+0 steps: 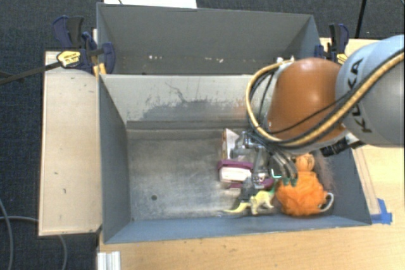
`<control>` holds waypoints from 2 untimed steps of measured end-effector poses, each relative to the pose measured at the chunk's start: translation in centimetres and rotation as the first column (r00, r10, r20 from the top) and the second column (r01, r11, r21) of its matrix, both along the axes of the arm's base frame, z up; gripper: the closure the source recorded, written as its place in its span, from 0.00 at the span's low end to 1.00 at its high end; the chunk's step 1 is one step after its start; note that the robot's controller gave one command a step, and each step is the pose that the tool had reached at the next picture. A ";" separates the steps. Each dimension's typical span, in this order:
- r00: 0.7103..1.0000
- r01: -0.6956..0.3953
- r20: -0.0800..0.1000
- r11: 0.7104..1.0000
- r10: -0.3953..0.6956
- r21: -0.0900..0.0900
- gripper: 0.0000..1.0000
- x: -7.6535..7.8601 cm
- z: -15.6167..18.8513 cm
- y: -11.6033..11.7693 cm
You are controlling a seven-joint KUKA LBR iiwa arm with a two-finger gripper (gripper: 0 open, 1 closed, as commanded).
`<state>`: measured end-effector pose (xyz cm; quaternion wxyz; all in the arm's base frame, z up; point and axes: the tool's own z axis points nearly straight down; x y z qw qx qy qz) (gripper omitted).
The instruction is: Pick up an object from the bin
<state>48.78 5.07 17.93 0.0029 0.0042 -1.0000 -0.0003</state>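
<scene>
Grey metal bin (158, 161), viewed from above. Gripper (256, 177) sits low at the floor's right, against a purple-and-white block (233, 171) in a small heap (yellow-green toy animal (256, 203), orange fuzzy toy (302, 194)). Whether it grasps anything cannot be told.

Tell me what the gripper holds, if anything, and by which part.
Cannot be told: the gripper is down beside a purple-and-white thing, above a yellow toy animal, with no hold visible.

Bright even light fr. above, soft shadow under arm (380, 98) in bin (164, 174), sheen on orange cover (304, 95).
</scene>
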 end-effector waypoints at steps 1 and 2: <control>1.000 0.002 0.008 1.000 -0.002 0.001 0.00 0.2 0.4 0.0; 0.996 -0.092 0.012 0.996 0.092 0.000 0.00 0.2 -2.9 0.4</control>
